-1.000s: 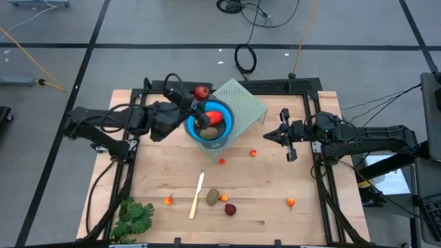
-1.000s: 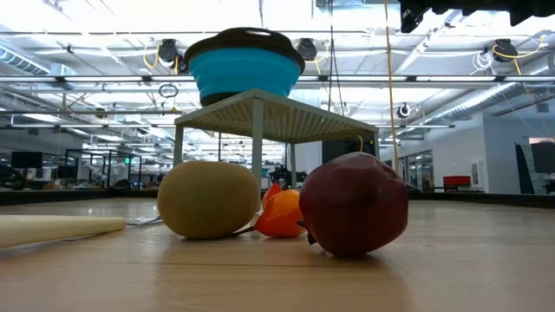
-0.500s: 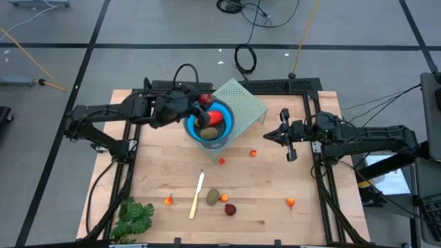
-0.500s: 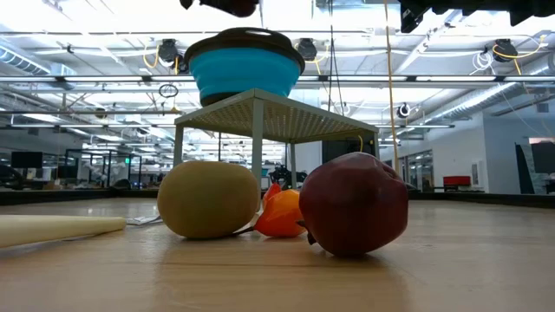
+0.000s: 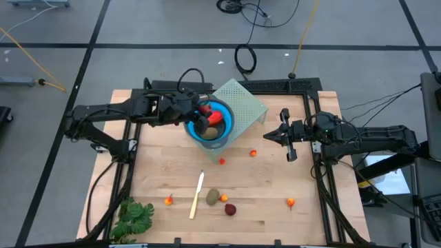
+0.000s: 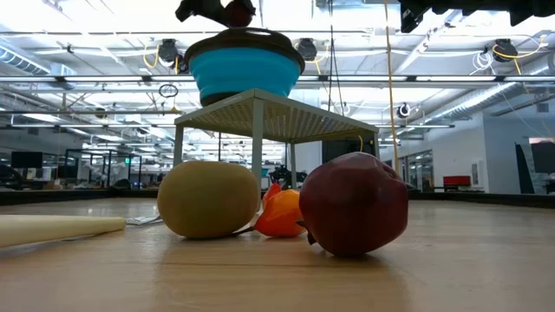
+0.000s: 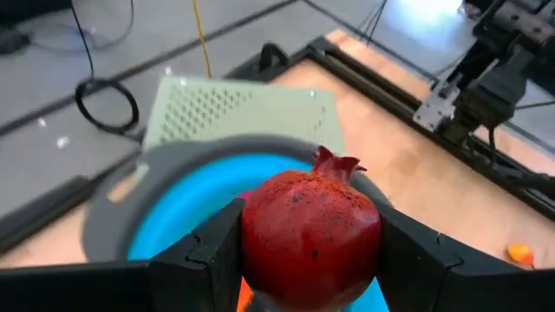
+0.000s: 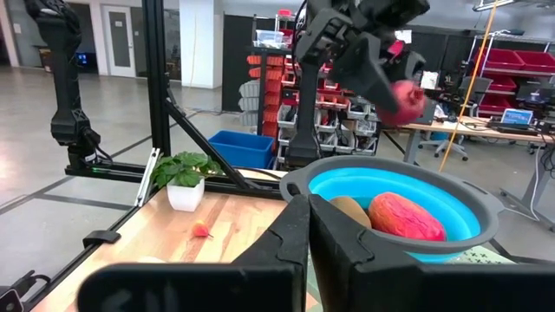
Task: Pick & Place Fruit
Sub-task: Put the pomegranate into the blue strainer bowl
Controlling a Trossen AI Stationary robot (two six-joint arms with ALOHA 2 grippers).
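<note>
My left gripper (image 5: 201, 110) is shut on a dark red ball with a small crown (image 7: 310, 238), just above the blue bowl (image 5: 222, 138). In the low view the ball (image 6: 236, 12) hangs over the bowl's rim (image 6: 243, 39). The bowl stands on a pale green perforated stand (image 5: 244, 103) and holds an orange-red oblong (image 5: 216, 116) and a brown-green oval (image 5: 209, 131). More fruit lies on the table: a brown-green oval (image 5: 212, 197), a dark red ball (image 5: 230, 209) and small orange bits (image 5: 168, 200). My right gripper (image 5: 267, 136) waits shut at the right. My left gripper pinches the dark red ball between its two fingers (image 7: 217, 251), one on each side of the ball (image 7: 256, 247). The fingers reach in from the table's left, slanting down. The ball is lifted clear over the bowl, its crown (image 7: 334, 162) pointing away from the gripper.
A thin cream stick (image 5: 198, 195) lies near the front fruit, and a leafy green bunch (image 5: 134, 217) lies at the near left corner. Orange bits (image 5: 253, 153) (image 5: 291, 202) lie right of the bowl. Dark frames border the table's left and right sides.
My left gripper has carried the dark red ball from beyond the bowl's far rim toward the table's near edge and downward, so that it now hangs over the bowl. It has stayed shut on the ball.
</note>
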